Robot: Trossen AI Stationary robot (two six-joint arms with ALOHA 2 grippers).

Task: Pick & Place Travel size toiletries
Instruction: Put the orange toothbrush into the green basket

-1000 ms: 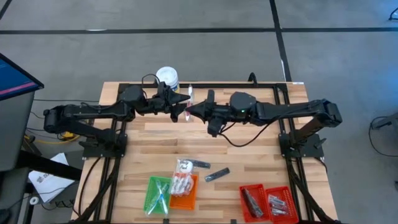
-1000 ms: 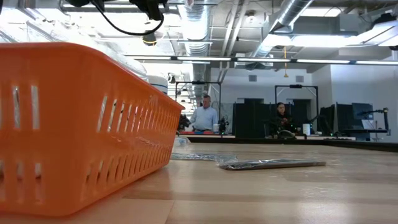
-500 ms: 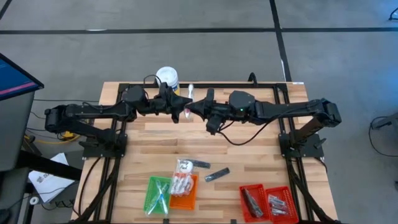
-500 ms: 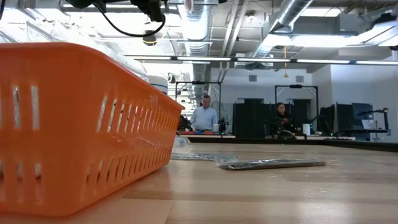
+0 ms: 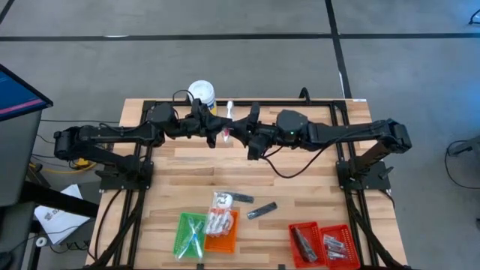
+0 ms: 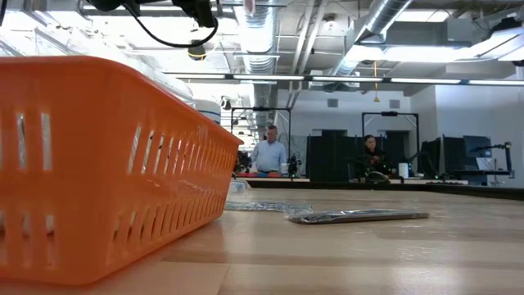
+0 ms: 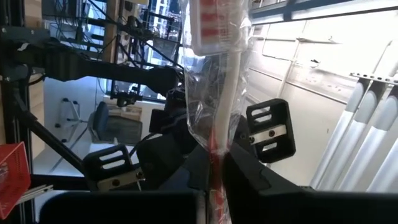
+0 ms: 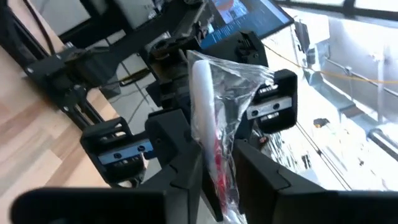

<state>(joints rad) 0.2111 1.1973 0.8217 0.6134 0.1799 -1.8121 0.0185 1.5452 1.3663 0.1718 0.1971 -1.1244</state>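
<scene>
Nearest the table's front edge sit my trays: a green plastic tray [image 5: 190, 233] with thin sticks in it, an orange slotted plastic tray [image 5: 222, 231] just beside it holding small white packets, and two red plastic trays [image 5: 322, 244] off to the right holding dark and silvery pieces. Just behind the orange tray a white crinkly packet [image 5: 222, 200] lies on the wooden table [image 5: 315, 184], with a slim dark grey tube [image 5: 262, 211] near it.

Farther back, above the table's rear half, my two grippers meet tip to tip. My left gripper [image 5: 219, 133] has its fingers [image 7: 186, 171] closed tight around the middle of a thin clear-wrapped toothbrush with red markings [image 7: 219, 93], which lies level, pointing front to back. My right gripper [image 5: 238, 133] is opening its fingers [image 8: 186, 165] to let go of the same wrapped stick, which is raised clear of the wood.

Behind my left arm, at the table's far edge, stands a white-lidded tub with a yellow label [image 5: 202, 94].
</scene>
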